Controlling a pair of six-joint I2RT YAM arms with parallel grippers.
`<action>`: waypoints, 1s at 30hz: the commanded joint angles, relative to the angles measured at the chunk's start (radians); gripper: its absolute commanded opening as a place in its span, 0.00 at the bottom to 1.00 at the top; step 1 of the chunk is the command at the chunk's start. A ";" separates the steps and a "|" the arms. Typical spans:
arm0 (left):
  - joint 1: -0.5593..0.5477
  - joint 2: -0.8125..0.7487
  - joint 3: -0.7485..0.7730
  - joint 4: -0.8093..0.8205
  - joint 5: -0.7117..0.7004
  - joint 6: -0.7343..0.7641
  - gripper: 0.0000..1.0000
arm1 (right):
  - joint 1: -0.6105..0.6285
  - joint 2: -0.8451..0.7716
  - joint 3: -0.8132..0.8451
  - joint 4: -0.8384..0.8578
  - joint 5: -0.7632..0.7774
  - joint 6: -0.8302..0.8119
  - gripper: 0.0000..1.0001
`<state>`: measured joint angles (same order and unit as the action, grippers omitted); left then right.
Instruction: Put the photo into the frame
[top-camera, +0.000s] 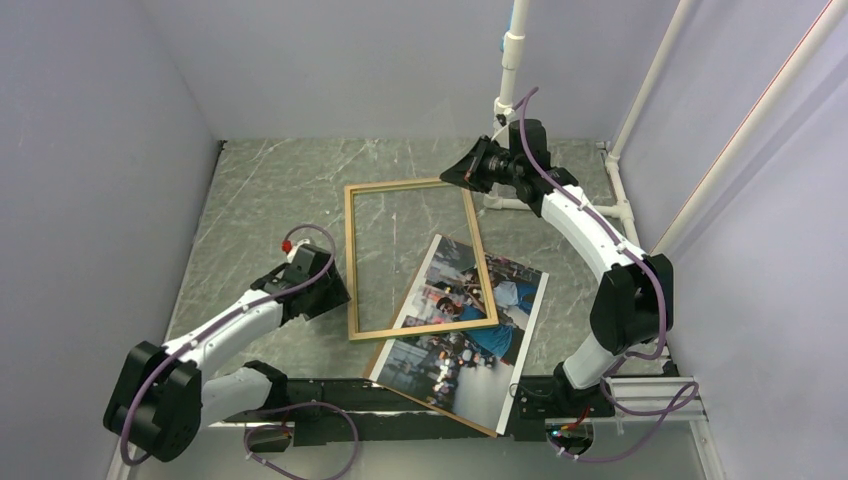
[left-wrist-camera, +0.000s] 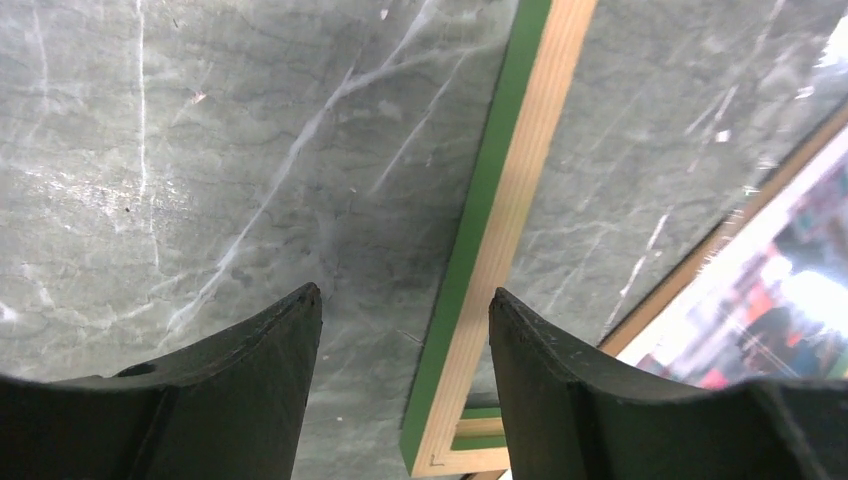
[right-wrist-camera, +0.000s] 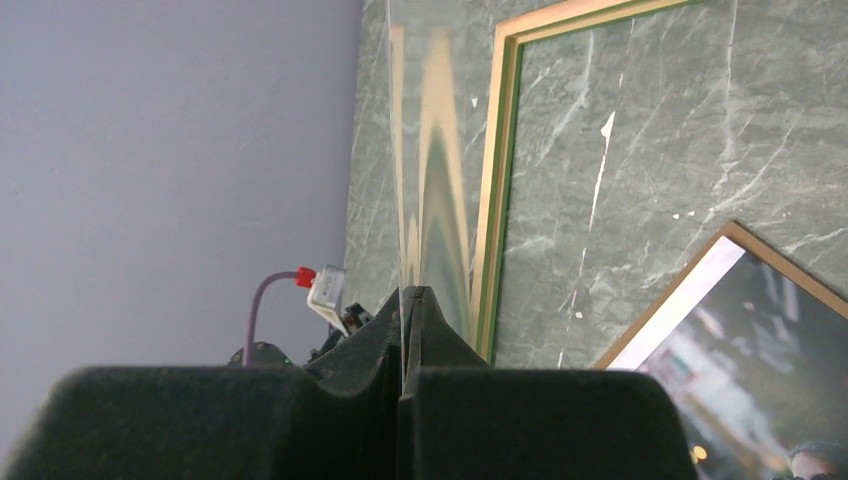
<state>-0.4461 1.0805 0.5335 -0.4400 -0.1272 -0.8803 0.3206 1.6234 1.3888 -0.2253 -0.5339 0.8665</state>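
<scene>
Hazards, near side to far side

Nearest, the large rectangular colour photo of a street scene (top-camera: 450, 365) lies picture side up on a brown backing board (right-wrist-camera: 790, 268). It sits skewed, right of centre, and its near corner reaches over the black bar (top-camera: 400, 410) at the arms' bases. A nudge there would likely slide both off the grey marbled tabletop (top-camera: 270, 200).

Further in, the thin-railed rectangular frame of light wood with green outer sides (top-camera: 351, 262) lies flat at the middle, wood face up. Its near right corner rests over the photo, so the print is partly under the frame rather than inside it.

The left gripper (left-wrist-camera: 403, 300) sits at the frame's near left corner with its jaws apart. The left rail runs between them, much closer to the right finger. Whether either finger touches the rail cannot be told. If the jaws close from this offset, one finger would probably meet the rail first and swing the whole frame. The overlapping corner could then drag or scuff the print.

Farthest, above the frame's far right corner, the right gripper (right-wrist-camera: 405, 300) has its jaws pressed together on the edge of a thin clear pane (right-wrist-camera: 430, 180), seen edge-on from the wrist. A pinch on so narrow a strip of smooth sheet may slip or let the sheet pivot. It could then drop onto the frame or photo, or flex until it cracks. Where its lower edge rests cannot be made out.
</scene>
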 joint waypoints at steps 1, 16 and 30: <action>0.005 0.064 0.040 0.007 0.014 0.022 0.65 | 0.003 0.002 -0.011 0.087 -0.025 0.033 0.00; 0.005 0.092 0.037 -0.005 0.004 0.037 0.57 | 0.012 0.027 -0.110 0.175 -0.043 0.115 0.00; 0.004 0.105 0.040 -0.011 0.008 0.047 0.59 | 0.034 0.033 -0.197 0.295 -0.044 0.203 0.00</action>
<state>-0.4435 1.1717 0.5568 -0.4282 -0.1108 -0.8570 0.3447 1.6596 1.1946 -0.0296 -0.5591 1.0267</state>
